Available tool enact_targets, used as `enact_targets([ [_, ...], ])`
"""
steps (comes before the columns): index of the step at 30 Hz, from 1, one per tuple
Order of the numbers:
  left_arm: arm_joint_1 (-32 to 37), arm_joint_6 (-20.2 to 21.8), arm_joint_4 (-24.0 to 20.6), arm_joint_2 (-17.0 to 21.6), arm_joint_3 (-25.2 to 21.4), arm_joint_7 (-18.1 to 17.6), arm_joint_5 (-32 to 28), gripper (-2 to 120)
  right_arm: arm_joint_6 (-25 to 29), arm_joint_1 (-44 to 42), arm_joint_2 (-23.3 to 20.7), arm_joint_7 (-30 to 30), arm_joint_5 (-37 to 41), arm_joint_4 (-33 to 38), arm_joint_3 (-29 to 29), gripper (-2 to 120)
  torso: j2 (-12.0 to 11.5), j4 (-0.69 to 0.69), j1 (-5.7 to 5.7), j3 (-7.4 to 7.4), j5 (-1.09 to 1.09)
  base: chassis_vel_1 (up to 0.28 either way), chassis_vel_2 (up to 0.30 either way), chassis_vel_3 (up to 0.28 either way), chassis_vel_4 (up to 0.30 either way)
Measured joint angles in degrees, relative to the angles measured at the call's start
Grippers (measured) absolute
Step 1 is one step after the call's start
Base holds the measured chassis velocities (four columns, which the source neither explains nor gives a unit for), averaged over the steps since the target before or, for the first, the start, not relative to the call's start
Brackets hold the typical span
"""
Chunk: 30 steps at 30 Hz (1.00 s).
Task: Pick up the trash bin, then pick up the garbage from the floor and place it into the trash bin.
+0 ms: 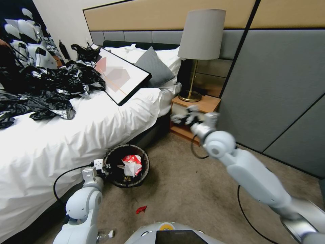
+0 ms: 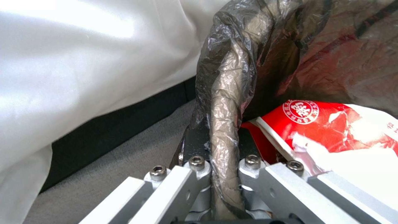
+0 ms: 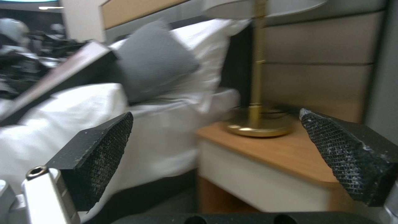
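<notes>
Beside the bed (image 1: 50, 142), the trash bin (image 1: 145, 171) rim is clamped by the left gripper (image 1: 105, 168); the red scrap (image 1: 141, 209) on the floor lies nearer it than the raised, wide-open, empty right gripper (image 1: 181, 118).

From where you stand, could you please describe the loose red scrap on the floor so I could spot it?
Start at the white bed, then the trash bin beside it. The red scrap lies on bare carpet nearer the robot, apart from the bin, much smaller than the red-and-white wrapper inside it.
</notes>
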Motion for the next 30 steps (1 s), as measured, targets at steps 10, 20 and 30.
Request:
enact_targets([
  [10,0.3,0.0,-0.4,-0.1,0.4,-2.3,-2.1,0,12.3,-19.4,14.1,-6.7,-20.5,-4.0,9.1,100,0.0,0.0,0.0,0.0,-0.01,0.0,0.0,0.0,0.0],
  [20,0.3,0.0,-0.4,0.5,0.2,-2.5,-2.9,0,13.5,-21.1,17.9,-6.9,-23.2,-5.0,8.8,100,0.0,0.03,0.0,0.0,-0.05,0.0,0.0,0.0,0.0],
  [30,0.4,0.0,-0.5,0.6,0.3,-2.2,-3.6,0,12.4,-18.8,17.6,-6.1,-23.4,-6.2,4.9,100,0.0,0.01,0.0,0.0,-0.05,0.0,0.0,0.0,0.0],
])
